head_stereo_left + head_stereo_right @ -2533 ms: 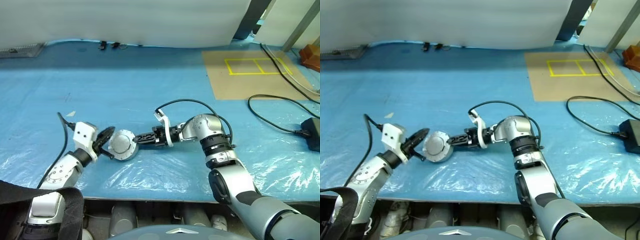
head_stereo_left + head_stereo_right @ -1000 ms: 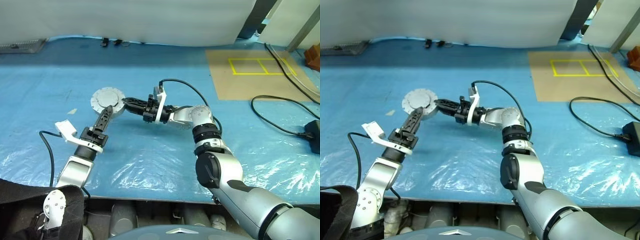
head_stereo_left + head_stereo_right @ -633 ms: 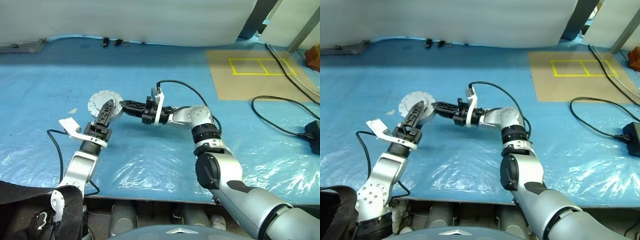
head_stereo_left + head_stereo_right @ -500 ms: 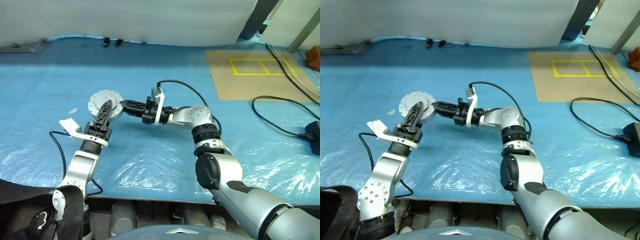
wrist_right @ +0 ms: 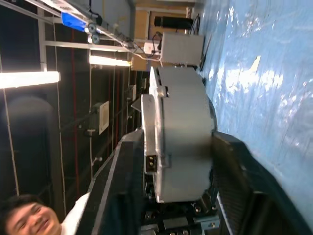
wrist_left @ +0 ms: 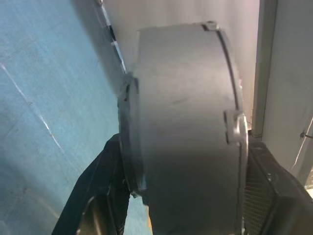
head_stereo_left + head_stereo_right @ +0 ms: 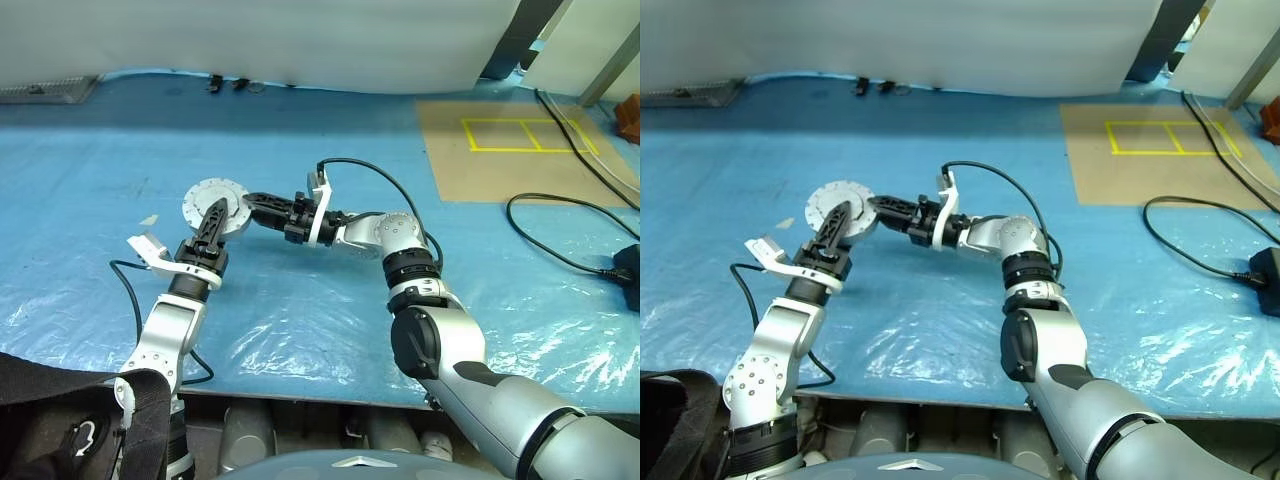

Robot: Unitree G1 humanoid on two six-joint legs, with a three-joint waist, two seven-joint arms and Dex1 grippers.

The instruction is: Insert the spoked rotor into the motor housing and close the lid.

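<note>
As the left hand (image 7: pixel 216 210) comes in and narrows, it takes the motor housing (image 5: pixel 183 132) from the side. A second ago it stood wide open just short of the disc. Now, in the left wrist view, a black finger sits against each flat face, so that hand is clamped on the housing. The right hand (image 7: pixel 252 204) reaches in from the other side and straddles the same disc, but I cannot tell whether it grips firmly or has begun to slacken. The housing hangs in the air between the two hands, tilted, over the blue-sheeted surface (image 7: pixel 330 290), well out from where it sat a couple of seconds back, low and close to the body. Its ribbed lid (image 7: pixel 200 199) faces up and looks seated on the body, with only a thin seam visible edge-on in the right wrist view. This reads as a handover, and the task looks near its end. The risk is one hand letting go before the other has a sure hold.
</note>
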